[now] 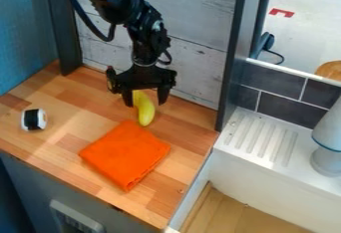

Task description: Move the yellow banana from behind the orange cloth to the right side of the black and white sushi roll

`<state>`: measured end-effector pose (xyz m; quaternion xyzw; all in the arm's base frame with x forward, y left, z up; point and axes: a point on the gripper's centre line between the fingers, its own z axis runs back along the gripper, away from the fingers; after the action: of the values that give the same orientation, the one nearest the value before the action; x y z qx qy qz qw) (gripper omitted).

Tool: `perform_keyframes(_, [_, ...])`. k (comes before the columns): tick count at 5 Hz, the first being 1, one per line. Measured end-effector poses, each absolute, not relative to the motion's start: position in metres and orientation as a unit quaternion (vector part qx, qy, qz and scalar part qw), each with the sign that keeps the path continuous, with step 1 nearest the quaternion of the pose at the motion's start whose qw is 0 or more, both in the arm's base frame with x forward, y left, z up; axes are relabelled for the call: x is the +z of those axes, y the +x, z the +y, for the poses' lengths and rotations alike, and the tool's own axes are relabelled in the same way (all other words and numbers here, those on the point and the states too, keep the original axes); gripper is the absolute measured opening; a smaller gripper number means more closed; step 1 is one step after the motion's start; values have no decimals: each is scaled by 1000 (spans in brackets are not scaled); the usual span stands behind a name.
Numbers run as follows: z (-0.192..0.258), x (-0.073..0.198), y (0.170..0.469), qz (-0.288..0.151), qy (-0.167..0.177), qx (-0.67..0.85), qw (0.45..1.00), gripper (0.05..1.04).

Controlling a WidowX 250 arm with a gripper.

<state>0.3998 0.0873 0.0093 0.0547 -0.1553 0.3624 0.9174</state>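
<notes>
From the camera view, I see my gripper (pixel 146 102) over the wooden counter (pixel 63 152), near its back edge, fingers wide apart. The yellow banana (pixel 146 113) lies below and partly between them, its upper end hidden; I can't tell whether they touch it. Its lower end points toward the front edge, just beside the far corner of the folded orange cloth (pixel 125 153). A small black-and-white roll (pixel 33 120) sits near the left corner. Past the right edge is a white ridged ledge (pixel 256 150).
</notes>
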Motion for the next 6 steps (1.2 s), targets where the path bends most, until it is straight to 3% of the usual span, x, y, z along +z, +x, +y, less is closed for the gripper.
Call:
perform_keyframes(2, [93, -10, 409, -157, 64, 395, 903, 973])
perform_keyframes(3, [92, -11, 409, -156, 55, 408, 898, 726])
perform_keyframes(4, [87, -10, 401, -155, 34, 413, 897, 606])
perform_keyframes(6, [88, 82, 382, -248, -9, 423, 871, 606])
